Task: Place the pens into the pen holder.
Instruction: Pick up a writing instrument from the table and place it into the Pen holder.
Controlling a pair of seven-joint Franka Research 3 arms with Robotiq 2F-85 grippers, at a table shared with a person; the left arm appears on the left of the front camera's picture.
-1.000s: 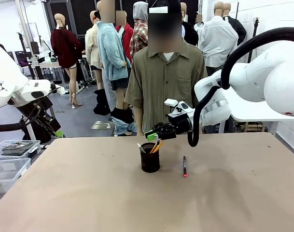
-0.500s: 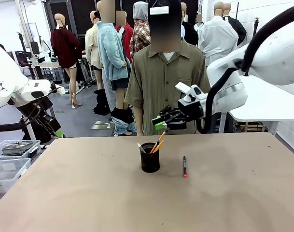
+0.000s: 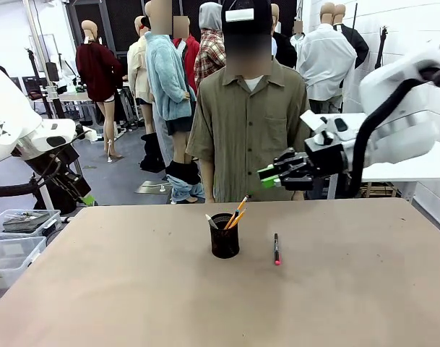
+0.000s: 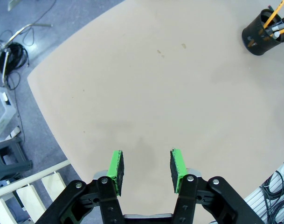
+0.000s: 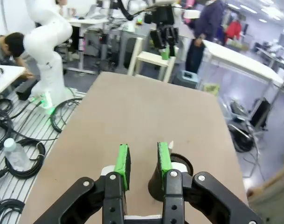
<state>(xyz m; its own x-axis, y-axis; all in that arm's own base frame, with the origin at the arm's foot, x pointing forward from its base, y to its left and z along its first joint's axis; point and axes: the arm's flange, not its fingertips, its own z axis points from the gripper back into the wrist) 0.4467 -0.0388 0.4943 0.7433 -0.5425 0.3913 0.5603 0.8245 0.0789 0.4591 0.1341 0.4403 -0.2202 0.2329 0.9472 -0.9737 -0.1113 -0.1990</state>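
The right gripper (image 5: 142,163) has its jaws a narrow gap apart with nothing between them, and hangs in the air above the far edge of the table (image 3: 133,303). The left gripper (image 4: 146,165) stands wider apart and empty, near the left edge. The pen holder (image 3: 225,242), with pens (image 3: 236,215) in it, stands mid-table toward the far edge. A dark pen (image 3: 276,249) lies flat just to its right, not touching it.

no writing, brand or number is showing legibly; a small dark mark (image 3: 1,129) on the left arm's white casing (image 3: 6,101) is appearing too tiny to read.
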